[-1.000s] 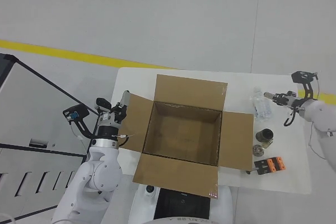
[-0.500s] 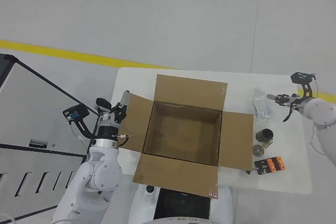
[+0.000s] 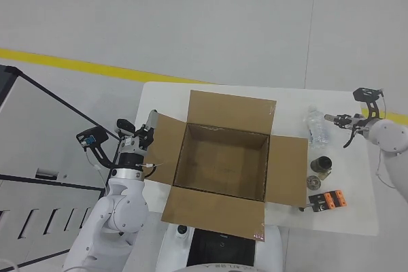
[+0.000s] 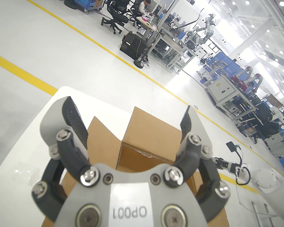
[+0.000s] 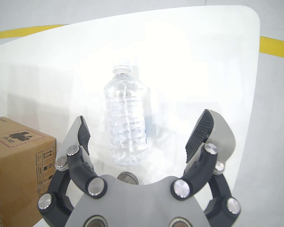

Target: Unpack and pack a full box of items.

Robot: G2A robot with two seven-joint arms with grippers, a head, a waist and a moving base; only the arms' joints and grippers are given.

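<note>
Right gripper (image 5: 144, 119) jaws spread wide, holding nothing; clear water bottle (image 5: 126, 116) lies on the white table (image 5: 203, 60) in line between the two fingers, cap pointing away from them, no contact visible. Cardboard box (image 3: 221, 163) corner sits just off to one side of these jaws. Left gripper (image 4: 128, 105) jaws also wide apart and empty, the box, flaps open, just ahead of and below them. Dark cylinder (image 3: 321, 164) and orange-black block (image 3: 328, 199) lie apart from the right jaws, beside a box flap
</note>
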